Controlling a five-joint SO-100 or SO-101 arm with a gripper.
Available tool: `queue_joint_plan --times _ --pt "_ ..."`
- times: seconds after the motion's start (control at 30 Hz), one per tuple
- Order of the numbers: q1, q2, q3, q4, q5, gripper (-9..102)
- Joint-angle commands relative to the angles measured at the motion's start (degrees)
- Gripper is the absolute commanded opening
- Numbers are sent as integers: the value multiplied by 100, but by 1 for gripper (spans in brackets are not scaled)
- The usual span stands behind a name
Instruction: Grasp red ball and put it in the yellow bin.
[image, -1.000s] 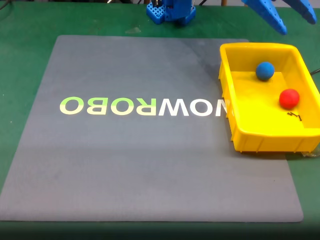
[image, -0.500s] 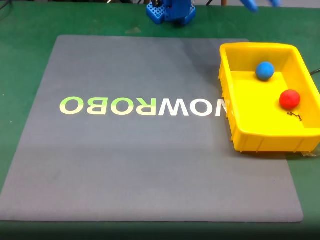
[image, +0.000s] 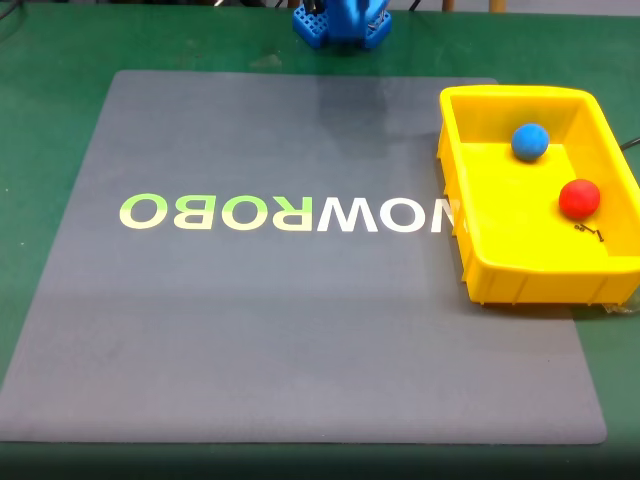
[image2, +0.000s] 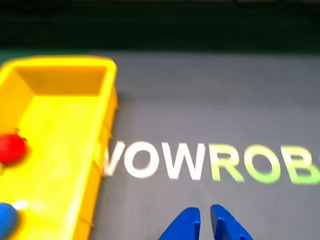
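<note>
A fixed view looks down on a green tabletop covered by a large grey mat. Big letters are printed across the middle of the mat, pale green on the left and white on the right, upside down from this side.

At the right edge of the mat sits the yellow bin — a bright rectangular tray with raised walls, its left wall covering the end of the lettering. Inside it lies the red ball, resting on the floor of the bin near the right wall. A blue ball of the same size lies further back in the bin, apart from the red one. A small dark mark shows on the bin floor just in front of the red ball.

At the top of the fixed view stands the blue base of the arm, on the green surface just beyond the mat.

The wrist view is somewhat blurred. It shows the tool at the bottom edge: two blue fingers with only a thin slit between their tips, seemingly closed and holding nothing, above the bare mat below the white letters. The yellow bin is on the left in this view, with the red ball at the left edge and the blue ball at the lower left corner.
</note>
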Motion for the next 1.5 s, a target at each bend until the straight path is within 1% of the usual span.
queue_joint_plan --times 0.0,0.2,0.33,0.47,0.63,0.87,1.47 --pt "193 659 387 185 70 0" --pt "422 1397 1301 571 0 0" --pt "360 1907 2039 949 -9 0" --pt "360 1907 2689 976 18 0" --pt "281 1907 2733 1731 97 0" --pt "132 1907 2733 2997 316 0" --pt "290 1907 2733 3015 343 0"
